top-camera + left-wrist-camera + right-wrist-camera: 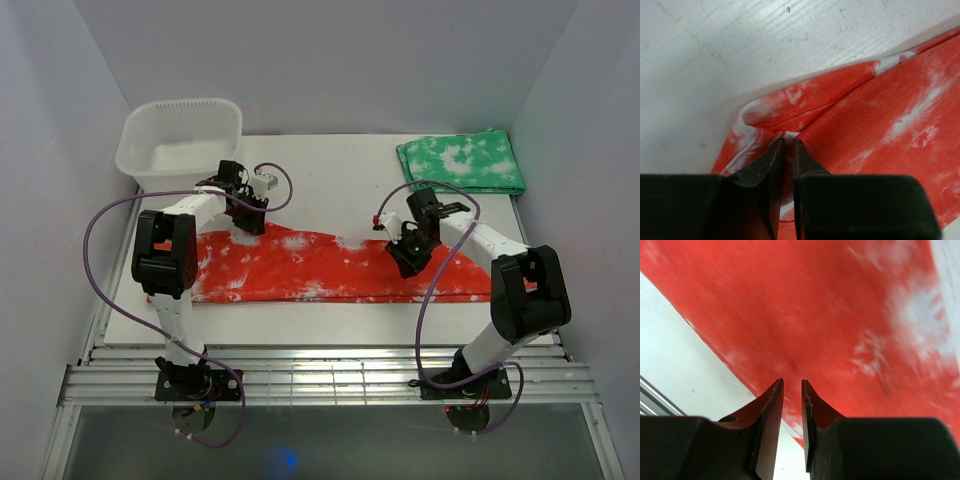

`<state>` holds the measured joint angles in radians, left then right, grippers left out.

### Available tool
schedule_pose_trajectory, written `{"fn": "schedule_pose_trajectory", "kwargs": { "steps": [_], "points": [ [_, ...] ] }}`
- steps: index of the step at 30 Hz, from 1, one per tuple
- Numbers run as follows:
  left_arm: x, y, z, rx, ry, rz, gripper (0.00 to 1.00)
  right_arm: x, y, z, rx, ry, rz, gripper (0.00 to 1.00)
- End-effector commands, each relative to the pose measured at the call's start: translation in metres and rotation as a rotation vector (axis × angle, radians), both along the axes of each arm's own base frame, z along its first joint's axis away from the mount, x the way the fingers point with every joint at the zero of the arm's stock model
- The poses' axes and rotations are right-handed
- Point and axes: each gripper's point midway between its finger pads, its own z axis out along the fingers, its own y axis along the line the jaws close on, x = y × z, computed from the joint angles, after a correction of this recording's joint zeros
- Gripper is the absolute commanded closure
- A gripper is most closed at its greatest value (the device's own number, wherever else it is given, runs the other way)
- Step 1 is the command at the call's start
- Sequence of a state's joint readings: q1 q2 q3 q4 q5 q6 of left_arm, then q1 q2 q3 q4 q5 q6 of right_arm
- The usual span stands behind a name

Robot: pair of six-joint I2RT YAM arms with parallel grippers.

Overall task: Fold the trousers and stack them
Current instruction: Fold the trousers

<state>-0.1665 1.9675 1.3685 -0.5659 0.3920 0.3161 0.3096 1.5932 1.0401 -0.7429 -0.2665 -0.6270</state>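
**Starting the fold: trousers laid long, nothing stacked yet**

The trousers (330, 268) lie as one long strip just in front of the white tub (180, 140), running off to its right. Folding looks barely begun, and stacking is not yet done. The overhead view places the left gripper at the strip's far edge and the right one over the middle of the strip's width. Only the left wrist view shows the left gripper (788, 140) pinching a rucked corner. The right gripper (792, 382) has its jaws nearly together (whether on cloth cannot be told).
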Motion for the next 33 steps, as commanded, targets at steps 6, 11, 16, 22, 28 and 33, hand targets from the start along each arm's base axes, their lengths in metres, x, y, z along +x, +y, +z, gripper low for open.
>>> {"fn": "schedule_pose_trajectory", "kwargs": {
  "steps": [6,11,16,22,28,33],
  "points": [
    [-0.012,0.007,0.014,0.049,0.002,-0.008,0.90,-0.015,0.056,-0.020,0.018,-0.003,0.073,0.75],
    [-0.023,0.013,0.010,0.082,0.012,0.008,0.67,-0.027,0.064,-0.036,-0.037,-0.003,0.102,0.76],
    [-0.029,0.021,-0.008,0.166,0.007,0.052,0.41,-0.031,0.065,-0.046,-0.072,-0.016,0.116,0.78],
    [-0.023,0.032,-0.020,0.232,-0.001,0.138,0.44,-0.038,0.053,-0.066,-0.184,-0.024,0.140,0.88],
    [-0.010,0.042,-0.028,0.293,0.000,0.213,0.55,-0.048,0.031,-0.088,-0.322,-0.031,0.160,0.92],
    [0.003,0.060,-0.022,0.385,-0.060,0.245,0.43,-0.061,0.012,-0.102,-0.402,-0.022,0.193,0.92]
  ]
}}
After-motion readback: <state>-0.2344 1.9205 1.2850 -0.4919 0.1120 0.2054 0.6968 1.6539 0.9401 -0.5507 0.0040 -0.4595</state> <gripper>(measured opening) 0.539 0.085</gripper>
